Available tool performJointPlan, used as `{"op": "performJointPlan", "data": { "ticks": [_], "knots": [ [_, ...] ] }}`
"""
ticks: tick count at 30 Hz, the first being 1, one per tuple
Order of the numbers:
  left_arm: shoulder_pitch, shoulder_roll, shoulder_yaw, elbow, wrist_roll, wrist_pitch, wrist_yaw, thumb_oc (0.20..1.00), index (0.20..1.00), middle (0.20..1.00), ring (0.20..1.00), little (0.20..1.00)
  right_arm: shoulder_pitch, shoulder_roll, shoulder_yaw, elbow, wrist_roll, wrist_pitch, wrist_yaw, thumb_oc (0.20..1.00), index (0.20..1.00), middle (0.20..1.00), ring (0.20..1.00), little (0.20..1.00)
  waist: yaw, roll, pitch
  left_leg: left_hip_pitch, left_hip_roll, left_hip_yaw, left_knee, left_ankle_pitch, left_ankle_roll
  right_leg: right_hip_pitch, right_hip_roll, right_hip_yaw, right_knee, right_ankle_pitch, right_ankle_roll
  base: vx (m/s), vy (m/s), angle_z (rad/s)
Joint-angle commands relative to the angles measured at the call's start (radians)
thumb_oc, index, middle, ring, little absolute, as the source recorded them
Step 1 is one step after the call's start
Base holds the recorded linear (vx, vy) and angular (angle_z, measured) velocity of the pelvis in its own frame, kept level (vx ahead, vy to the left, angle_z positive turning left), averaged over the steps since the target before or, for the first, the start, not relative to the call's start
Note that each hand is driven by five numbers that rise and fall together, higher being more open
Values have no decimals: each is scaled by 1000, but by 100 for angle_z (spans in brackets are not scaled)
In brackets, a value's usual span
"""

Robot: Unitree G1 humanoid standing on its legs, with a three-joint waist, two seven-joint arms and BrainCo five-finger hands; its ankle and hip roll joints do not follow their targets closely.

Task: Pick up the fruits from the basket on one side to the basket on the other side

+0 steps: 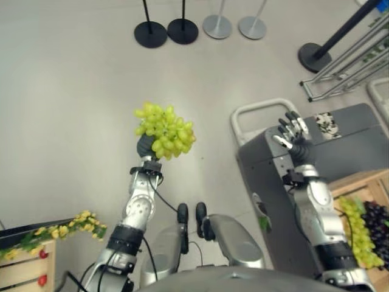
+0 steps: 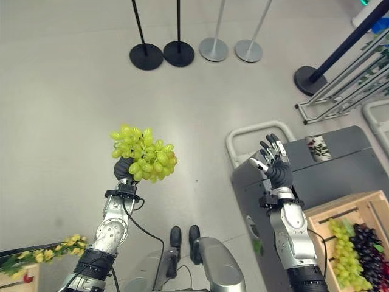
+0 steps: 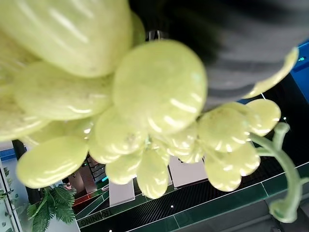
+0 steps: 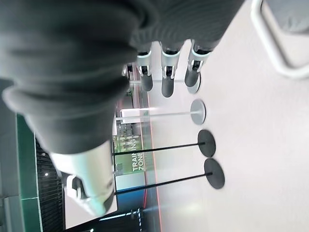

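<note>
One bunch of green grapes (image 1: 164,130) is held up over the bare floor in the left hand (image 1: 146,146), whose fingers are mostly buried in the fruit, apparently closed round it. This looks like the carry step. Left of it waits the flower-trimmed crate (image 1: 27,264). The right hand (image 2: 275,159) hovers spread and empty; the fruit crate (image 2: 346,213) sits furthest right. Next: swing left, lower, release.

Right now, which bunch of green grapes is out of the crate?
The green grapes held up over the floor in the left hand; the other green bunch lies in the wooden crate beside dark grapes.
</note>
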Motion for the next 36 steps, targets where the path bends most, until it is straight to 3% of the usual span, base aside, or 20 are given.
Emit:
{"op": "performJointPlan", "data": {
  "ticks": [1,5,7,8,10,12,16,18,23,31,36],
  "knots": [
    [-27,-21,-2,-82,49,-16,-38,200,200,200,200,200,-20,-28,-43,-31,-23,-51,-4,1000,1000,1000,1000,1000,-8,-16,-77,-3,45,-2,41,-67,-114,15,-11,40,-60,63,64,-25,-87,40],
    [-12,-34,2,-85,51,-11,-37,200,200,200,200,200,-7,-37,-51,-32,-26,-53,-4,1000,1000,1000,1000,1000,-5,-11,-80,-19,36,-17,72,-63,-124,46,-19,25,-103,65,49,-13,-74,32],
    [-18,-40,-3,-82,47,-7,-42,200,200,200,200,200,1,-43,-66,-36,-20,-58,-7,1000,1000,1000,1000,1000,-12,-9,-67,-42,42,-10,127,-60,-149,63,-31,11,-123,64,38,-42,-40,40],
    [-28,-44,-8,-79,48,-6,-41,200,200,200,200,200,3,-50,-78,-41,-19,-62,-13,1000,1000,1000,1000,1000,-23,-9,-56,-65,66,36,162,-52,-166,71,-45,-9,-128,63,37,-99,12,57],
    [-42,-57,-11,-76,44,-1,-44,200,200,200,200,200,-6,-61,-87,-41,-19,-67,-29,1000,1000,1000,1000,1000,-40,-10,-37,-81,159,145,231,-73,-178,72,-71,-35,-121,67,39,-114,47,81],
    [-34,-55,-9,-81,43,-2,-43,200,200,200,200,200,-16,-57,-78,-37,-19,-69,-37,1000,1000,1000,1000,1000,-39,-17,-33,-93,188,117,265,-88,-180,75,-81,-36,-121,69,44,-67,36,81],
    [-16,-41,-5,-103,33,-5,-35,200,200,200,200,200,0,-57,-83,-41,-14,-71,-39,1000,1000,1000,1000,1000,-39,-13,-43,-80,290,61,176,-19,-201,62,-111,-67,-94,56,68,22,106,20],
    [-17,-27,-12,-102,32,-2,-44,200,200,200,200,200,8,-57,-86,-39,-16,-67,-32,1000,1000,1000,1000,1000,-41,7,-38,-31,280,58,59,-8,-203,49,-129,-92,-70,62,87,7,230,8],
    [-21,12,6,-120,29,-8,-59,200,200,200,200,200,-2,-47,-56,-32,-20,-59,4,1000,1000,1000,1000,1000,-11,-11,-15,-51,234,44,64,-10,-193,25,-170,-101,-64,94,115,-36,169,27],
    [9,30,32,-139,42,-2,-63,200,200,200,200,200,-24,-35,-7,-21,-60,-45,33,1000,1000,1000,1000,1000,33,-21,-11,-70,194,11,71,-18,-170,30,-196,-122,-48,90,125,1,82,26],
    [21,25,52,-138,51,-12,-55,200,200,200,200,200,-35,-25,31,-19,-82,-39,54,1000,1000,1000,1000,1000,78,-13,-19,-82,155,-46,46,-2,-163,58,-222,-183,-63,89,127,12,18,28]
  ]
}}
